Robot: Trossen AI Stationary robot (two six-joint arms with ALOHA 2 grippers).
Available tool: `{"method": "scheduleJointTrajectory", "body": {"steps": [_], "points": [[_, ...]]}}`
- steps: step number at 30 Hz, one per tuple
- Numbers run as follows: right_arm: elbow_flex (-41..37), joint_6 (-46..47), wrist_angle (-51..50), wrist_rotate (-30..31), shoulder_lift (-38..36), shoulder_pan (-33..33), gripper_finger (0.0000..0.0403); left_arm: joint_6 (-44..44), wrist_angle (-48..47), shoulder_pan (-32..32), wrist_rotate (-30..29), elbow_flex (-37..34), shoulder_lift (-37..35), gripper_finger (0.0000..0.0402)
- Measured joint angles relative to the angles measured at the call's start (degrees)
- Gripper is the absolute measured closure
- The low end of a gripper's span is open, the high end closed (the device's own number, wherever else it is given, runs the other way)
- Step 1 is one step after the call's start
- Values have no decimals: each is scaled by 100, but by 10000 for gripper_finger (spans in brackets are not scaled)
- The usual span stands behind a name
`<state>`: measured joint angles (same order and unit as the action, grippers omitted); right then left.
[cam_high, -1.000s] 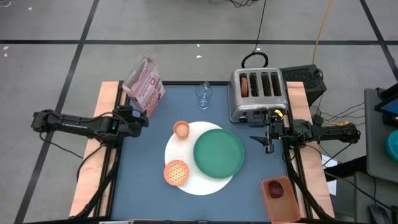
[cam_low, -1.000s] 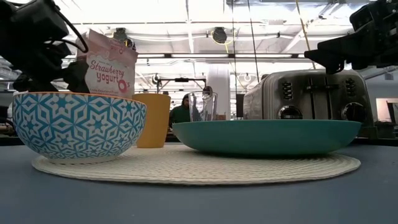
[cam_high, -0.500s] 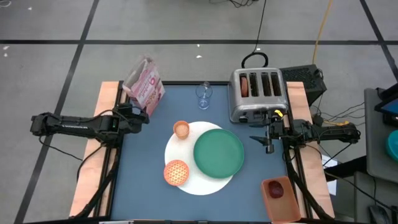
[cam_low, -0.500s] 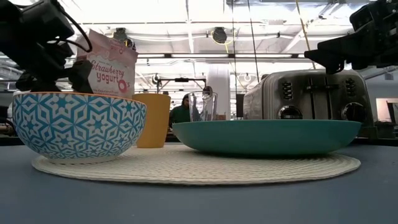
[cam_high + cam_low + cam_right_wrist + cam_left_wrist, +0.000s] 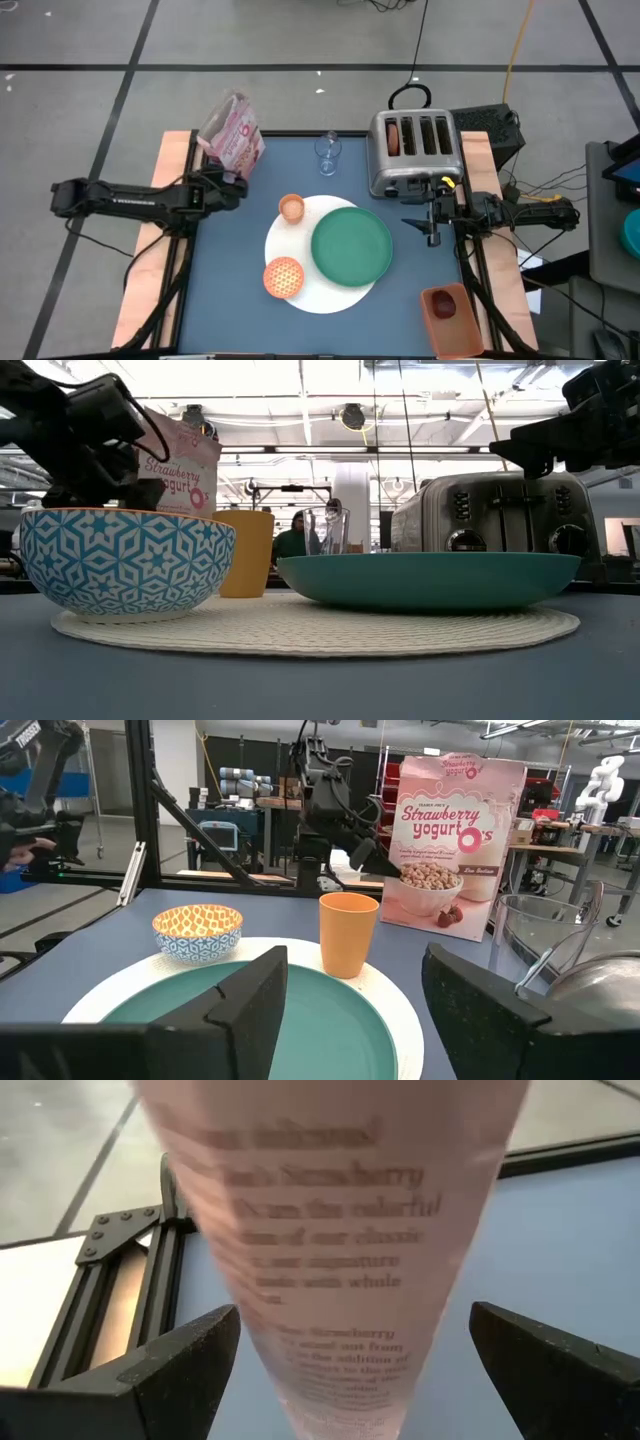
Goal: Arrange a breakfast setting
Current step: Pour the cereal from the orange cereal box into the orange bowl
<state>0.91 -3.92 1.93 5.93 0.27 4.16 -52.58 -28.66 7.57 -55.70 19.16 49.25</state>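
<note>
A pink strawberry-yogurt cereal box point(image 5: 232, 135) stands upright on its base at the table's far left. My left gripper point(image 5: 230, 184) is open right in front of it, one finger on either side of the box's narrow face point(image 5: 330, 1230), apart from it. A green plate point(image 5: 352, 245) lies on a white round mat point(image 5: 318, 295), with an orange patterned bowl point(image 5: 283, 277) and an orange cup point(image 5: 291, 208) on the mat's left rim. A clear glass point(image 5: 327, 152) stands at the far edge. My right gripper point(image 5: 425, 228) waits open at the right, holding nothing.
A steel toaster point(image 5: 415, 150) stands at the far right with a brown piece in one slot point(image 5: 393, 135). A dark red fruit point(image 5: 445, 305) sits on a brown board at the near right corner. Bare blue tabletop point(image 5: 230, 290) lies near left.
My left gripper has moved toward the cereal box and a little toward the table's right, tipping slightly downward, its fingers still wide apart. The box and the rest have stayed where they were.
</note>
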Motion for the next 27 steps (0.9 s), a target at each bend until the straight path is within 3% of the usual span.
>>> {"method": "scheduleJointTrajectory", "body": {"steps": [8, 15, 27], "points": [[2, 0, 0, 2, 0, 0, 181, 7, 220, 154, 30, 0, 567, 5], [0, 0, 0, 2, 2, 0, 181, 557, 892, 278, 28, 0, 971, 13], [0, 0, 0, 1, 1, 1, 181, 565, 1065, 346, 37, 0, 1162, 166]]}}
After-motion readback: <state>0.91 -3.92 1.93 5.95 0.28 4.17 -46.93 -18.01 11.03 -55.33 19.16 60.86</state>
